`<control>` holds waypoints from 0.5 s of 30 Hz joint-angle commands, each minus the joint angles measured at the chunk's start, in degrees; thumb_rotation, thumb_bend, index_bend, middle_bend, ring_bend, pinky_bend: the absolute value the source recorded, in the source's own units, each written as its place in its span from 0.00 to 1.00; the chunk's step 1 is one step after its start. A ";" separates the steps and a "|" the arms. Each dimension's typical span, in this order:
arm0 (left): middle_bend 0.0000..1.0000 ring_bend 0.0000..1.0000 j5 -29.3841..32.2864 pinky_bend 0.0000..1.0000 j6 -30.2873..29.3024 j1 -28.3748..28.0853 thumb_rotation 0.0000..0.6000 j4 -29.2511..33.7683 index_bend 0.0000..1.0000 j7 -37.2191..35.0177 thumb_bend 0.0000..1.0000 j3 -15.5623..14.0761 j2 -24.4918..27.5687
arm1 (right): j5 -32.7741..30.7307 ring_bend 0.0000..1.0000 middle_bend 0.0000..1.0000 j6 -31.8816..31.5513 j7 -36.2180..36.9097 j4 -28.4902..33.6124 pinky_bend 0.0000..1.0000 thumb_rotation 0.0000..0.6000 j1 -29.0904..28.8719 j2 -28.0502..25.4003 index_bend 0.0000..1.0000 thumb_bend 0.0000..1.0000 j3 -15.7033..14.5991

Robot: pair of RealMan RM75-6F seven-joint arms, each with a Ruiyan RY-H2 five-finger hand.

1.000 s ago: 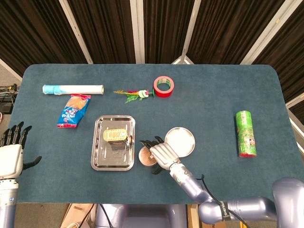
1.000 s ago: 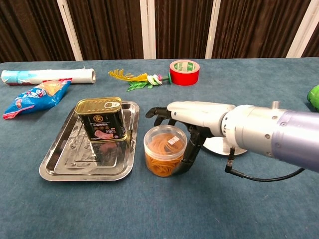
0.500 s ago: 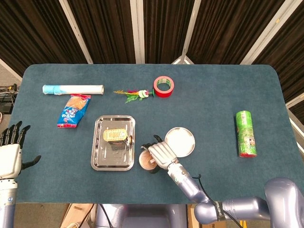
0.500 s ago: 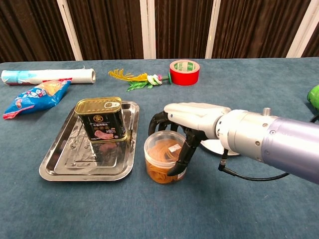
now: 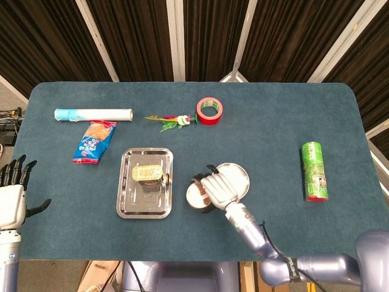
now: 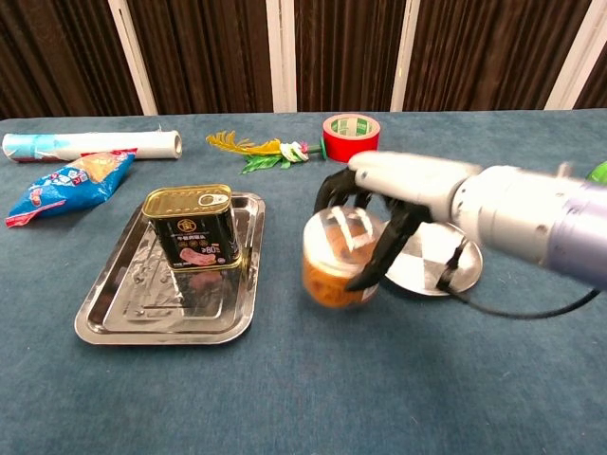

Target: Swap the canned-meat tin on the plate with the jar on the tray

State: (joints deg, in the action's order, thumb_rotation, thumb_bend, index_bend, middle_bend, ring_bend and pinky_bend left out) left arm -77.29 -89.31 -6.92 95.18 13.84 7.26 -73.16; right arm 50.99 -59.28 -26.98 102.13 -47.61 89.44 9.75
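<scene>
A clear jar (image 6: 339, 262) with orange contents hangs tilted above the table, and my right hand (image 6: 392, 199) grips it from above. In the head view the jar (image 5: 196, 193) sits just left of the white plate (image 5: 239, 171), with the right hand (image 5: 220, 190) over it. The gold-topped canned-meat tin (image 6: 193, 227) stands upright on the steel tray (image 6: 131, 305), left of the jar. The tin (image 5: 148, 174) shows in the tray (image 5: 130, 196) from above. The plate (image 6: 442, 266) lies bare. My left hand (image 5: 11, 198) hangs open off the table's left edge.
A red tape roll (image 6: 351, 137) and a flower sprig (image 6: 265, 152) lie at the back. A white roll (image 6: 91, 144) and a blue snack bag (image 6: 68, 182) lie back left. A green can (image 5: 314, 171) lies far right.
My right hand closed on the jar, lifted it off the table and carried it to the right, toward the plate. The left hand barely moved.
</scene>
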 commanded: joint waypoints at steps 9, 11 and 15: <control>0.00 0.00 -0.05 0.00 0.10 0.09 1.00 0.16 0.15 0.38 0.15 0.20 -0.24 | -2.86 0.45 0.42 3.00 4.53 -1.63 0.11 1.00 2.20 -8.85 0.36 0.01 0.85; 0.00 0.00 -0.10 0.00 0.15 0.05 1.00 0.13 0.15 0.51 0.15 0.22 -0.36 | -2.94 0.45 0.42 3.65 5.16 -2.65 0.11 1.00 2.38 -8.86 0.36 0.01 0.50; 0.00 0.00 -0.19 0.00 0.28 0.02 1.00 0.01 0.16 0.87 0.15 0.17 -0.58 | -2.40 0.44 0.42 5.02 6.58 -4.88 0.11 1.00 2.87 -8.43 0.36 0.01 -0.53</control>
State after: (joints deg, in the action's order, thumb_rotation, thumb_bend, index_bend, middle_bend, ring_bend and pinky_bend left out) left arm -77.48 -89.03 -6.91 95.19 14.71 7.43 -73.74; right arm 48.40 -54.79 -20.89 97.85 -44.98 80.86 9.65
